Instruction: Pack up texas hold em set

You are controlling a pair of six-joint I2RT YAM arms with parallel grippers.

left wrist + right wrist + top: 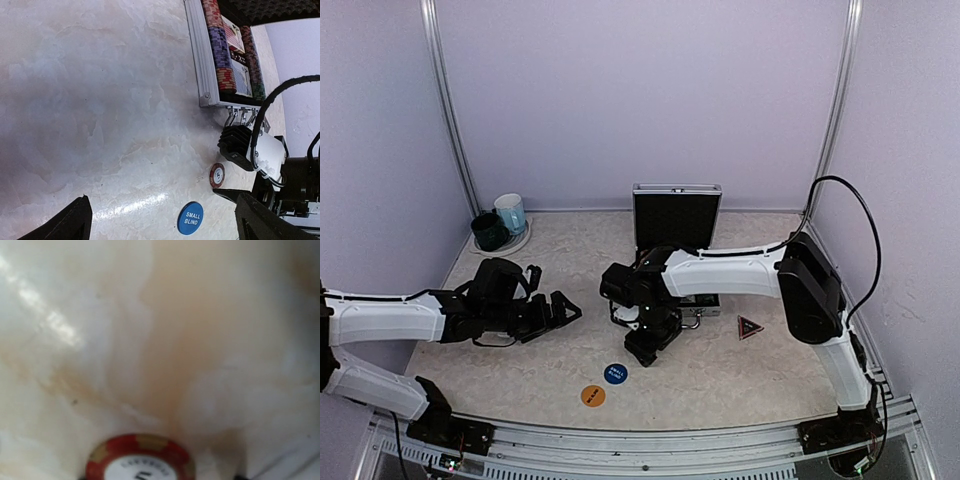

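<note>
Step in hand: collecting loose pieces. One red chip lies flat on the worktop, just off the latch side of the case, and the right gripper hangs directly over it.
Case: open at the far middle of the worktop with its lid upright. The chip stacks and card decks are already seated in the lining.
Right gripper: its wrist view shows the chip's top rim. It is partly open, though I cannot tell whether it is closing, and does not have hold of anything yet.
Left gripper: spread wide and empty, low over the left half of the worktop.
Left to pack: blue button and orange button near the front edge, and the triangular marker right of the case.
Next move, my guess: pinching a flat chip off a smooth top needs the fingertips right down at the surface, then a carry to a chip row.
Writing: the blue button reads "SMALL BLIND". The chip face seems to show a 5, with blurred lettering above it. The orange button's print is too small to read.
Not part of the set: two mugs, far-left corner.
</note>
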